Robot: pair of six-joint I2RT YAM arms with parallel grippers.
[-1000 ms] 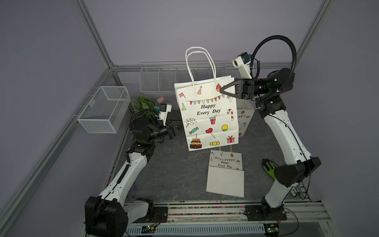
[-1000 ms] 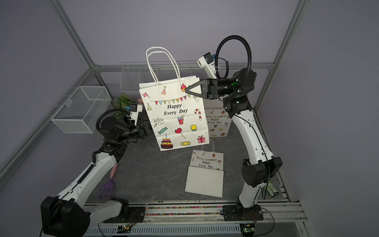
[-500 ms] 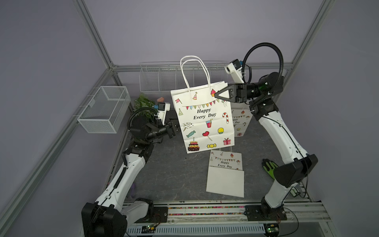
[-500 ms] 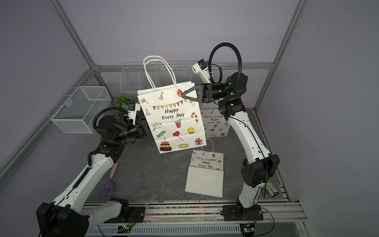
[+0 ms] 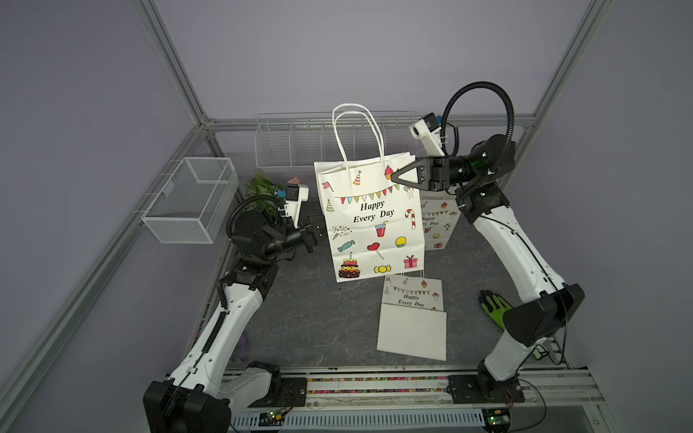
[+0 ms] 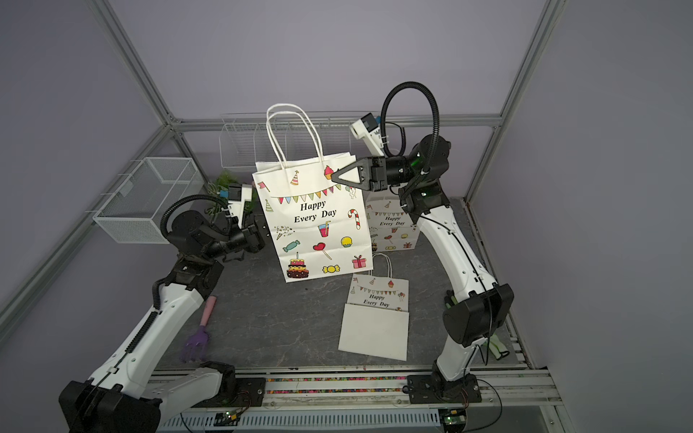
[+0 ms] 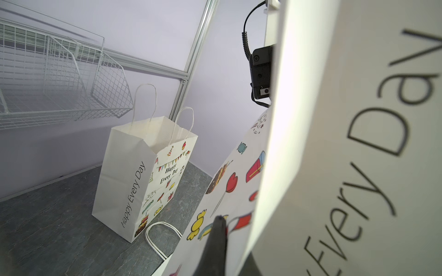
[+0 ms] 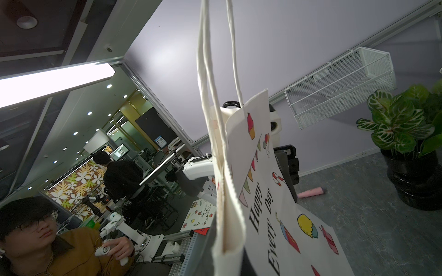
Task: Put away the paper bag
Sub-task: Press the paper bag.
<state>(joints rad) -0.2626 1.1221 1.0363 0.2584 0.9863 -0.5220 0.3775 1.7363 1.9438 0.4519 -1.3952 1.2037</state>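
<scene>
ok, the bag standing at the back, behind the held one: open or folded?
Open and upright: back bag stands on its base, mouth spread, handles up.

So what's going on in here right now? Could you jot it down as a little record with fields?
Held item: large white paper gift bag, upright, printed "Happy Every Day"
Right hand: shut on the bag's top edge, near a corner
Left hand: at the bag's side edge; grip unclear
Spare bags: matching paper bag standing open behind; folded matching bag lying flat on the grey table
Storage nearby: white mesh basket on the wall
</scene>
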